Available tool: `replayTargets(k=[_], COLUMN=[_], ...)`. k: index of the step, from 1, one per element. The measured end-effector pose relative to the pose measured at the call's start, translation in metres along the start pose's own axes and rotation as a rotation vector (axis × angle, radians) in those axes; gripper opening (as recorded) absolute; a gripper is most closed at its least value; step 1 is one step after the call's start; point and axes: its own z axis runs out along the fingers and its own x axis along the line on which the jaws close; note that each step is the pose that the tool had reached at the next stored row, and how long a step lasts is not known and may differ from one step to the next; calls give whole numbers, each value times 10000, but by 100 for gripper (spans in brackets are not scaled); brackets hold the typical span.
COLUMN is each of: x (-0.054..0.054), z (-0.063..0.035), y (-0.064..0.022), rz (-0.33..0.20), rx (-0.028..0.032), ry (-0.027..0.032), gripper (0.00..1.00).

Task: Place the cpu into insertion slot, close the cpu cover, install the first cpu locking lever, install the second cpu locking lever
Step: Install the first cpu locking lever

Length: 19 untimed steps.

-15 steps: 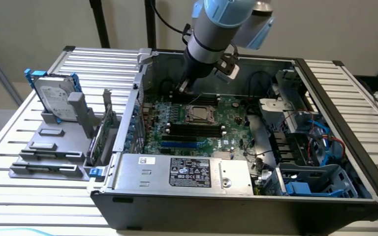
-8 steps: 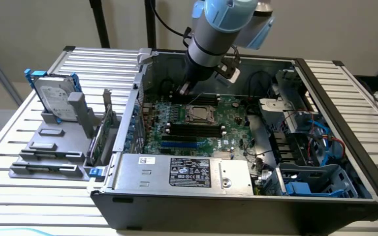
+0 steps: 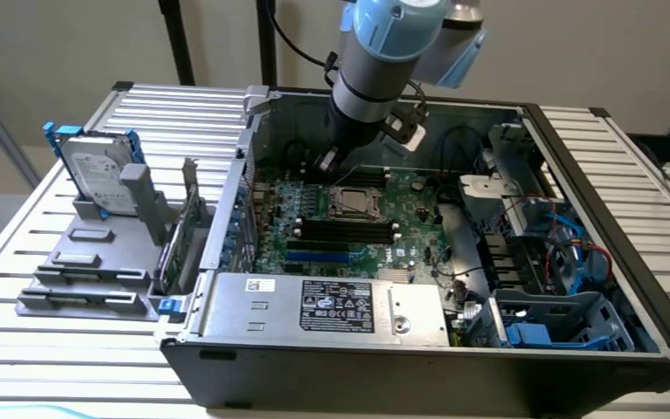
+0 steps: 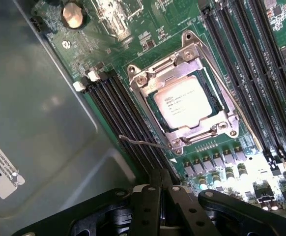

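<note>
**Finding 1, jaws.** The gripper [image 4: 160,178] is clenched, fingers pressed together with nothing between them. It touches no part.

**Finding 2, task items.** The cpu [image 4: 189,102] lies flat in the insertion slot [image 4: 139,77]. The cpu cover [image 4: 194,132] is folded down over it, and the chip's face shows through the cut-out. 1 locking lever [image 4: 230,98] stands raised off the socket edge farthest from the gripper and appears unlatched. The other locking lever [image 4: 145,142] is not seated. Its thin wire arm sticks out from the socket corner nearest the gripper and across the memory slots [image 4: 118,108].

**Finding 3, governing relation.** In the exterior view, with the dial centred on the socket, the gripper stands at 11 o'clock, near it and above the board. Read from the gripper, the socket lies at 5 o'clock. The lever across the memory slots is the task part closest to the fingertips. Its long axis runs crosswise to the direction the fingers point, and its free tip is clear of the socket.

**Assessment.** Seating and cover closure look complete. In my judgement, both levers remain unlatched.
</note>
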Motion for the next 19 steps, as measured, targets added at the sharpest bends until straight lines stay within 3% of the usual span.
replayTargets(k=[2,3,9,14,16,19], x=[-2,-3,-13,-28,-27,-2], z=[8,12,46,103,128,157], y=[2,3,14,31,34,23], rz=[-68,-88,5,6,16,37], rx=[-183,-234,-284,-299,-336,-443], ry=[67,86,118,112,51,-128], gripper=[11,11,11,11,11,11])
